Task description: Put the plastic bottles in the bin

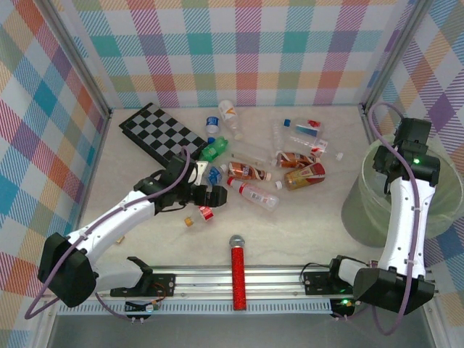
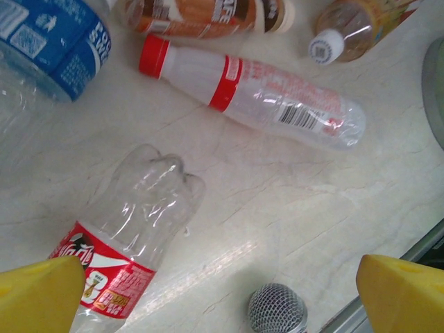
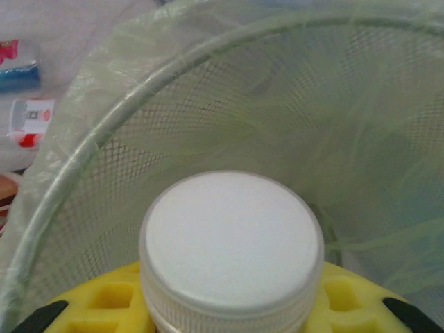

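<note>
So, right gripper [image 3: 232, 309]: clamps white-capped bottle [image 3: 232, 239] over bin [image 3: 76, 173], 3 o'clock, to drop
left gripper [image 2: 220, 295]: wide, empty, over red-label bottle [image 2: 132, 236]

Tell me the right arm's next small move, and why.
Probably open the right end effector to drop its load. Its yellow fingers are shut on a white-capped bottle, and the mesh wall of the bin lies right beyond the cap, so a release should land inside.
</note>
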